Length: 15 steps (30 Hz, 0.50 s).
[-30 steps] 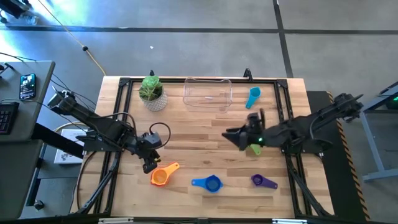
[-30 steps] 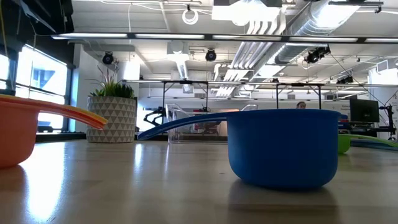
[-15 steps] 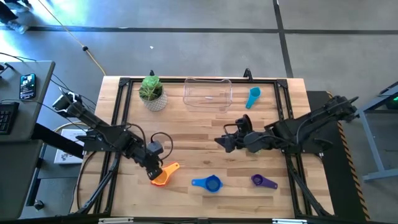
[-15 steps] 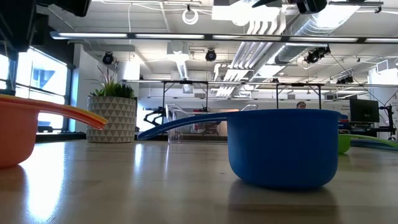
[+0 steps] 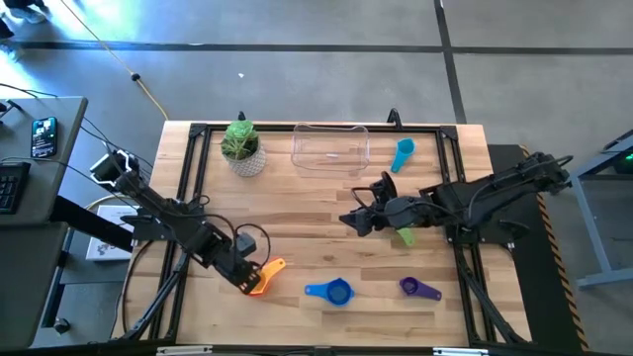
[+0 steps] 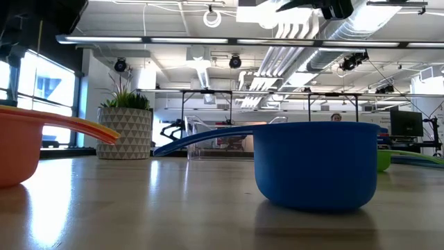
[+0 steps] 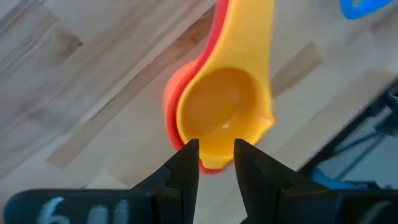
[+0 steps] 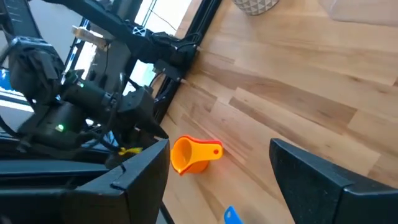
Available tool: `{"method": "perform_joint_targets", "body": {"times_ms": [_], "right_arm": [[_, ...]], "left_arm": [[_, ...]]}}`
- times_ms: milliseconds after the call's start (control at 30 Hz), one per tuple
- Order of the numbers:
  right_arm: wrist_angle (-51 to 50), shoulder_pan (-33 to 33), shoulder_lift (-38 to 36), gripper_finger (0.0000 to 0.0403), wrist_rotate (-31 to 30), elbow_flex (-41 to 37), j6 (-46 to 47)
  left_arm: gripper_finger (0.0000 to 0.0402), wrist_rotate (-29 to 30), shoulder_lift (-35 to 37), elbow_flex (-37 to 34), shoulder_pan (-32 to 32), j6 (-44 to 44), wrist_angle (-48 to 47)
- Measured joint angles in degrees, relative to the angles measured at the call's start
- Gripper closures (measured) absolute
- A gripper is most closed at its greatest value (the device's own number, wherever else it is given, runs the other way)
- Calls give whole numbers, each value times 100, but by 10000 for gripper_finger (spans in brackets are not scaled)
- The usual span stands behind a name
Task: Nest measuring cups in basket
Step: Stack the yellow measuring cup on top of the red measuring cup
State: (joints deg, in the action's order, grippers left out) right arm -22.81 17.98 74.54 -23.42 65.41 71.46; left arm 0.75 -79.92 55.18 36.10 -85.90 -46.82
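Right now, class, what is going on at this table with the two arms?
The left claw is down over the yellow cup, which sits nested in a red or orange one near the table's front edge, its fingers slightly open above the rim. The right claw hovers wide open over the middle of the table, holding nothing. The clear basket at the back is empty, with blue, purple, green and light blue cups lying loose.

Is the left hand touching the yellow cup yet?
Not yet: in the left wrist view the left hand is still above the yellow cup.
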Motion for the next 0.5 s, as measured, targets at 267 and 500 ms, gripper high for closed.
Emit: {"method": "perform_joint_targets", "body": {"times_ms": [267, 500], "right_arm": [[-2, 0, 0, 137, 183, 0, -164], [-2, 0, 0, 137, 249, 0, -307]], "left_arm": [[312, 12, -426, 0, -4, -323, -90], [312, 15, -680, 0, -7, -502, -95]]}}
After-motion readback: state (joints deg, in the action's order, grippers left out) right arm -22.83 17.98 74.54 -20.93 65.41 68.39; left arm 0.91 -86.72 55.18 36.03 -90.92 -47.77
